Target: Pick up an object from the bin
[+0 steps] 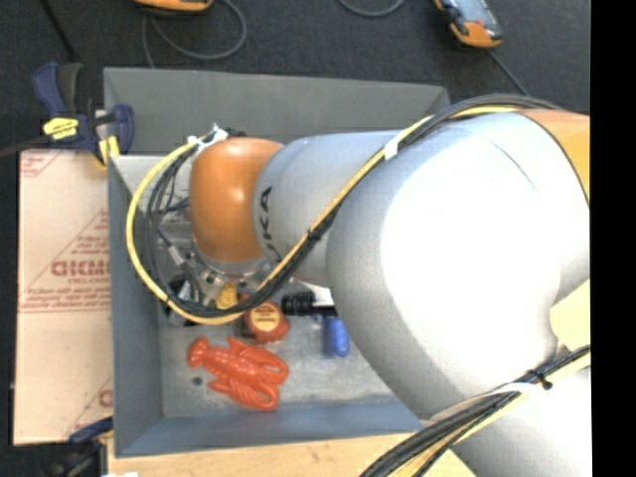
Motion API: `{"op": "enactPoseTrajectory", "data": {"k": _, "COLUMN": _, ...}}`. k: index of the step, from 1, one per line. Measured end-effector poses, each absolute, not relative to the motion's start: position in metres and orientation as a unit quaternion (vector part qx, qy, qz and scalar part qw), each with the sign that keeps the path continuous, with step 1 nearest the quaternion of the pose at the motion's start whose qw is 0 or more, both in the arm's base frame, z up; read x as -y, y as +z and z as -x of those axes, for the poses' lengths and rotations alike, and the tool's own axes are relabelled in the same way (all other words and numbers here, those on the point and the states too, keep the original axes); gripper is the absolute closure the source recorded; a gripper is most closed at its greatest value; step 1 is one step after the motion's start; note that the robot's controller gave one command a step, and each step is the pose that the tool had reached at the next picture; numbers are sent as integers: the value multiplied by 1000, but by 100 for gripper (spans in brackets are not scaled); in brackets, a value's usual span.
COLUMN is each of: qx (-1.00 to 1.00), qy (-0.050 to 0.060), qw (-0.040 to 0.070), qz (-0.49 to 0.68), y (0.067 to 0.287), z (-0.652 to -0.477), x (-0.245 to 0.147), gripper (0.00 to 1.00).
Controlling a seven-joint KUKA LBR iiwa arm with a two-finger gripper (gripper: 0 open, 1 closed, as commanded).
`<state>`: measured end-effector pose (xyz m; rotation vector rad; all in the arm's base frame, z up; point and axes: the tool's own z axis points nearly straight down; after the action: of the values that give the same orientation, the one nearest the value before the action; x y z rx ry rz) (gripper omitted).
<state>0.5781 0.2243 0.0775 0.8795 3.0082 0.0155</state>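
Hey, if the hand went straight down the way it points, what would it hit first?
Probably the bin's grey floor near its left wall, though the wrist hides what lies right under the hand. The small orange round thing and the red lobster toy lie beside that line.

On the floor of the grey metal bin [278, 107], near the front wall: a red toy lobster [238, 371] lying flat, a small round orange item [265, 321] just behind it, and, right of that, a blue piece [336, 339] beside a black piece [298, 304]
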Motion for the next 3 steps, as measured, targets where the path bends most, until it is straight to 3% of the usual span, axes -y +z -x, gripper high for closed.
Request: {"op": "enactPoseTrajectory", "data": {"k": 3, "qx": -960, "qy": 3, "qw": 1, "qz": -281, "y": 86, "z": -577, "x": -224, "gripper": 100}}
